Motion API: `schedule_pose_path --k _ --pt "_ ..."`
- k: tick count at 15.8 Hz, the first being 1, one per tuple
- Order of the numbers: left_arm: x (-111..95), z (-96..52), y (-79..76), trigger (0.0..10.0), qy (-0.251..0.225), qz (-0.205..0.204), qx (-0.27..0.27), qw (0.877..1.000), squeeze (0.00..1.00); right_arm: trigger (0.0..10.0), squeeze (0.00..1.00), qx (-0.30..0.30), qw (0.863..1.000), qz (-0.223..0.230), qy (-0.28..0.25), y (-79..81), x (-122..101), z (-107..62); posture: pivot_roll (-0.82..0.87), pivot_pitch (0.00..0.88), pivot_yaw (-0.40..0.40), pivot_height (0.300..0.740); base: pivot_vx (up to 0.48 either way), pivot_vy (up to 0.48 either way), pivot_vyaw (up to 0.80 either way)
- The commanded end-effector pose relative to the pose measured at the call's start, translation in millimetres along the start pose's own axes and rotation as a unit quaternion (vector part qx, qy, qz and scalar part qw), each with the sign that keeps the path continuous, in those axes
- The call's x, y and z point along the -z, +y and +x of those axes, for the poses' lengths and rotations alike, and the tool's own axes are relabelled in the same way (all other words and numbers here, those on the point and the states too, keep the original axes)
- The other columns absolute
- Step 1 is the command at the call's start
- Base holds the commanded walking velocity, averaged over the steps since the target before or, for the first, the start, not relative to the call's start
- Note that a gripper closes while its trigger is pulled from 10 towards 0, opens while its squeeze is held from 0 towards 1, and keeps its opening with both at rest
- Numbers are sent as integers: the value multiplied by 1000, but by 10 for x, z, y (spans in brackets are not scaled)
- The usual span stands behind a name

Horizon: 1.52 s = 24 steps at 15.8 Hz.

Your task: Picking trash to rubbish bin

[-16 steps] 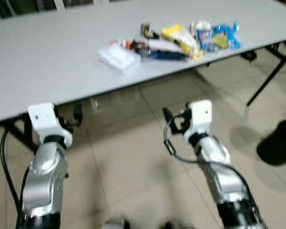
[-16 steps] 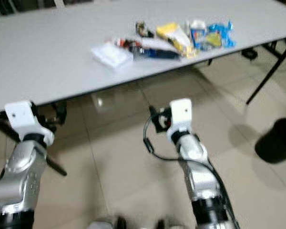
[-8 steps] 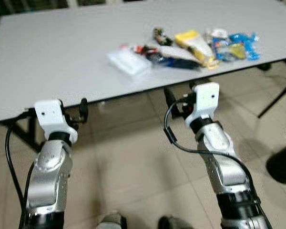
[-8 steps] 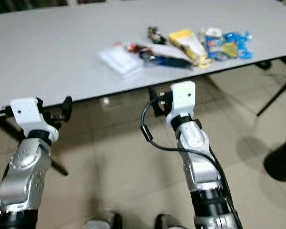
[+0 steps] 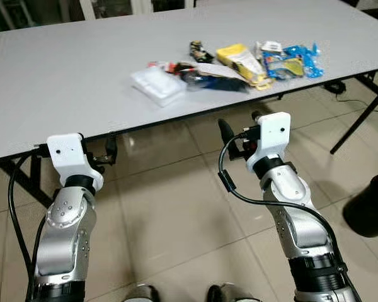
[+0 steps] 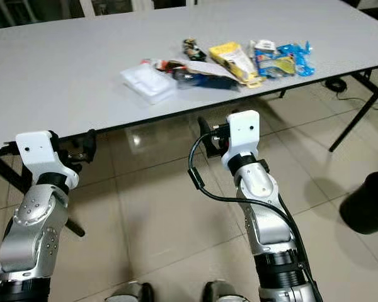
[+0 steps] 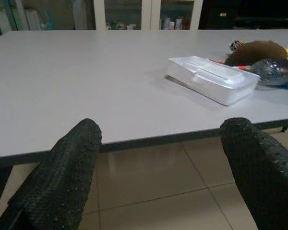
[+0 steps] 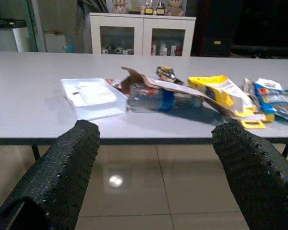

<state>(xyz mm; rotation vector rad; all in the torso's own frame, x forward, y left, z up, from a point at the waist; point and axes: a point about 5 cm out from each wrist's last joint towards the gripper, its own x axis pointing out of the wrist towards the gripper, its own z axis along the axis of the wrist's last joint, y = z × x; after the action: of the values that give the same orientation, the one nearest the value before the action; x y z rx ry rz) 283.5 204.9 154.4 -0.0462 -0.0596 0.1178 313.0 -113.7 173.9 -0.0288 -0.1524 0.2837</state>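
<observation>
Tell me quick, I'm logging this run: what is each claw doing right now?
Left claw: open, holding nothing, short of the table.
Right claw: open, holding nothing, facing the trash.

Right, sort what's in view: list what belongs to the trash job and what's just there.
Job:
clear plastic container
plastic bottle
yellow packet
blue snack packets
black bin
left claw, open
right claw, open

Just there:
grey table
white cabinet
</observation>
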Motion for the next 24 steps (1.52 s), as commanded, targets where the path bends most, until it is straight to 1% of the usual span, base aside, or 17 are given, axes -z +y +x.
schedule_pose_path --k 1,4,14,19,24 --pt "37 -8 8 10000 12 0 -7 1000 0 10000 0 3 1000 -6 6 -19 10 -33 -42 167 8 740 0 -450 0" --pt "59 -15 38 10000 17 -3 -19 1000 0 10000 0 1 1000 -7 10 -18 23 -44 -45 171 6 740 0 -449 0" --pt "91 -21 59 10000 27 -1 -24 999 0 10000 0 -3 1000 -12 14 -14 34 -67 -52 173 7 740 0 -442 0" --pt "4 28 50 10000 4 -16 -15 1000 0 10000 0 -1 1000 -12 13 -4 36 -69 -51 166 19 740 0 -48 0" --pt "-43 52 58 10000 -1 -21 -12 1000 0 10000 0 -9 1000 -7 7 28 31 -75 -49 161 30 740 0 0 0"
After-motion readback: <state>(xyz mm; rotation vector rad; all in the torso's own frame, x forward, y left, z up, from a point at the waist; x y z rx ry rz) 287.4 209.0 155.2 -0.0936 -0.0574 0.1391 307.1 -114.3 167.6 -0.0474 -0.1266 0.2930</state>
